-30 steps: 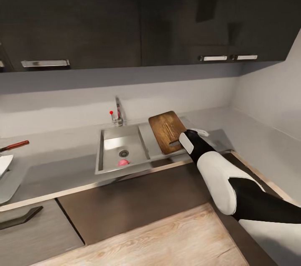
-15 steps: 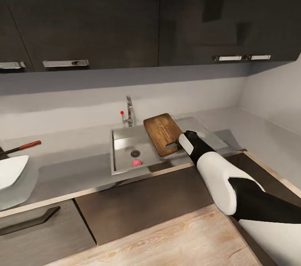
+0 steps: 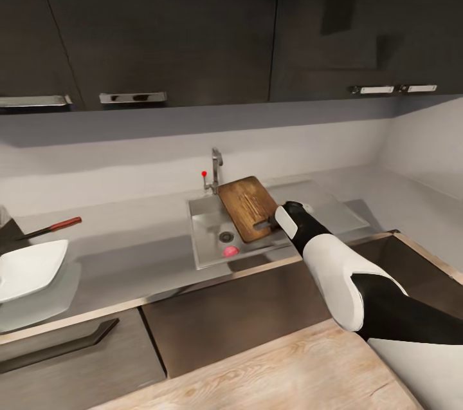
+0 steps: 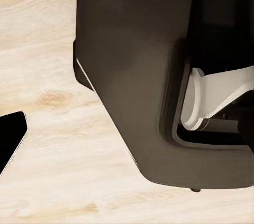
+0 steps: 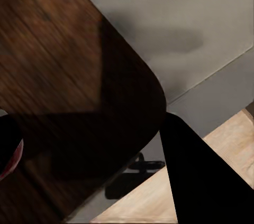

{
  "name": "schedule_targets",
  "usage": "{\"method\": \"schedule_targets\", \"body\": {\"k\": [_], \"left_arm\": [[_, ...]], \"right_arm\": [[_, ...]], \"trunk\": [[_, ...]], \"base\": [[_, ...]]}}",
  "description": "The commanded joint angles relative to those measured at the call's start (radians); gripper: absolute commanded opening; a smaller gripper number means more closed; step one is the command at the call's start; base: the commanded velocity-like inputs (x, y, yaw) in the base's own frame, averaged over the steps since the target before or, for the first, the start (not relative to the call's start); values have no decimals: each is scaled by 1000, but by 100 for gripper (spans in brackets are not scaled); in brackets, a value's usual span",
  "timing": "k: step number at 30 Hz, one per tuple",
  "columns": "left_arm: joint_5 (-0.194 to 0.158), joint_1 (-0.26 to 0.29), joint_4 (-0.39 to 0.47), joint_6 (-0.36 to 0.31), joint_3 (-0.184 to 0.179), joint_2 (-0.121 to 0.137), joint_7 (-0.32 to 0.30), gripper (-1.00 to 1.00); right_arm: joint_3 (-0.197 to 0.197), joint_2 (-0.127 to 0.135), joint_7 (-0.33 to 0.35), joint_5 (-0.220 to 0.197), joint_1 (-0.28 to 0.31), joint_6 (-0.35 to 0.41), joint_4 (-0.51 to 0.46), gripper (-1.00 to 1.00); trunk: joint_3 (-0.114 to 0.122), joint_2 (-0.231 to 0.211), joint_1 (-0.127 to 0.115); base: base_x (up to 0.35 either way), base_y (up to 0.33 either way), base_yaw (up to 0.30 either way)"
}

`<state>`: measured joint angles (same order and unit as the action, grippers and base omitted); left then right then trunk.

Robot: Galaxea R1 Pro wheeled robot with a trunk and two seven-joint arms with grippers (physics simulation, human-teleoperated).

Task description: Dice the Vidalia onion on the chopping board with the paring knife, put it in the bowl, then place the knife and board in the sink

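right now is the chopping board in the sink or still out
Not in yet: the chopping board is held by the right tool, overhanging the sink and its drainer.

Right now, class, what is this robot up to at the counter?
The right gripper holds the chopping board by its handle end, over the sink. A pink onion piece lies in the basin near the drain. The paring knife and bowl sit on the countertop, well off to the left.

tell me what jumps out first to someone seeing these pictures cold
The dark wooden chopping board stands out, tilted over the right edge of the steel sink, with the right pincer at its handle end. A pink bit of onion lies by the sink's drain. Far left on the grey countertop sit the white bowl and red-handled paring knife.
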<state>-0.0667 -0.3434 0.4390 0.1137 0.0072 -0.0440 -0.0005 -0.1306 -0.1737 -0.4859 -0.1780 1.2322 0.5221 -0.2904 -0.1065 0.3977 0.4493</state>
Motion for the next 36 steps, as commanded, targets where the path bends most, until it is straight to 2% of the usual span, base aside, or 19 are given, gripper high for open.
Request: {"method": "schedule_targets", "body": {"k": [1, 3, 5, 9, 12, 19, 36], "left_arm": [[-7, 0, 1, 1, 1, 0, 0, 100], [-7, 0, 1, 1, 1, -1, 0, 100], [-7, 0, 1, 1, 1, -2, 0, 100], [-7, 0, 1, 1, 1, -2, 0, 100], [-7, 0, 1, 1, 1, -3, 0, 100], [-7, 0, 1, 1, 1, -3, 0, 100], [-7, 0, 1, 1, 0, -4, 0, 100]], "right_arm": [[-4, -1, -6, -6, 1, 6, -3, -100], [0, -1, 0, -6, 1, 14, -2, -100], [38, -1, 46, -6, 1, 20, 2, -100], [172, -1, 180, -6, 1, 41, 22, -100], [218, -1, 249, -7, 1, 47, 26, -100], [231, -1, 345, -6, 1, 53, 34, -100], [232, -1, 354, -6, 1, 53, 37, -100]], "trunk": [[-2, 2, 1], [-2, 2, 1], [-2, 2, 1], [-2, 2, 1], [-2, 2, 1], [-2, 2, 1], [-2, 2, 1]], "base": [[0, 264, 0], [0, 264, 0], [0, 249, 0], [0, 147, 0], [0, 41, 0], [0, 4, 2], [0, 0, 260]]}}
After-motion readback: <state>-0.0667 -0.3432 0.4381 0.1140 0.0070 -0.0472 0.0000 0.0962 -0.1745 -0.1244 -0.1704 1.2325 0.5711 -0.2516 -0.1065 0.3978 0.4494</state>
